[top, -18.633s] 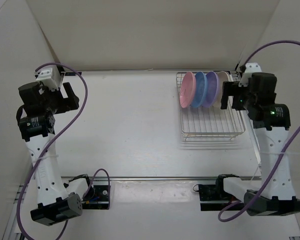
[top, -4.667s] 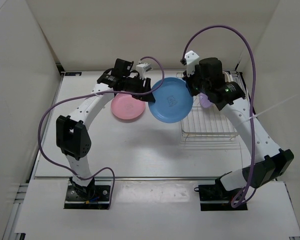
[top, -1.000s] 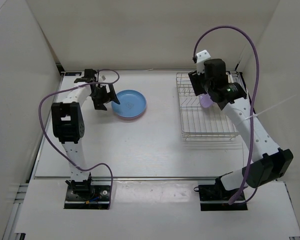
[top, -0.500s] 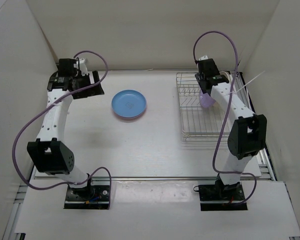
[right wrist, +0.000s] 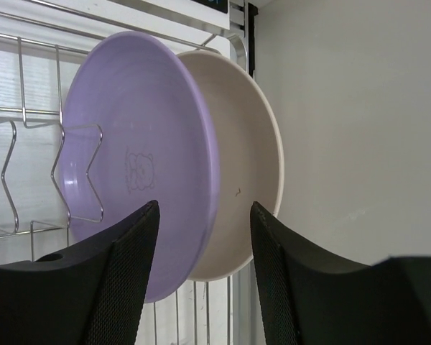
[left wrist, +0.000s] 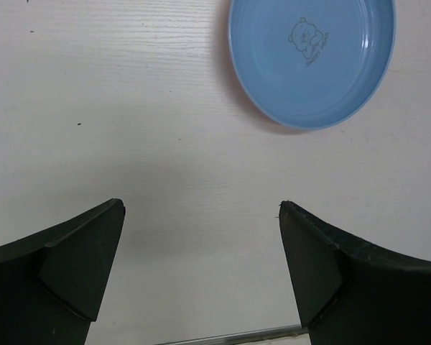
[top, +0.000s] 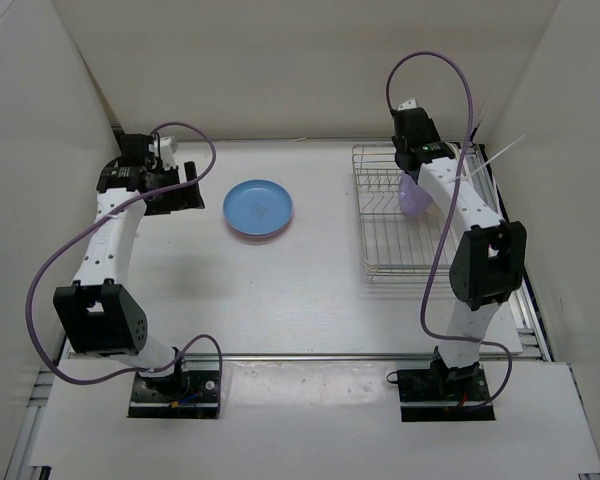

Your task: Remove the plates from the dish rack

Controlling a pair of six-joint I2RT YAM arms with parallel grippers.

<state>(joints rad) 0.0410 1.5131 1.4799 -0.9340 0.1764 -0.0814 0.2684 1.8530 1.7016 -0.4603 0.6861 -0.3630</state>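
Top view: blue plate (top: 258, 206) lies flat on the surface (top: 280, 290), left of centre, with the rim of the pink plate (top: 242, 234) showing under it, so the two are stacked. Dish rack (top: 420, 240) sits right rear, close to the side wall (top: 565, 120), and the purple plate (top: 413, 196) stands on edge in it. There is wide open room between stack and rack, little on the wall side. Left wrist view: left claw (left wrist: 201, 208) spread and empty over bare surface, near the blue plate but apart from it. Right wrist view: right claw (right wrist: 201, 212) spread, pinching nothing, its fingertips before the lower rims of the purple plate and cream plate (right wrist: 251, 144), which lean together; touching or not, cannot tell. Prongs (right wrist: 55, 172) cross the purple face. Judgement: plates look light, stiff, smooth, likely slippery; the raised rim is the hold. Gap behind purple is narrow. Lift clear of the prongs before swinging left, or wire may snag and the cream plate may tip.
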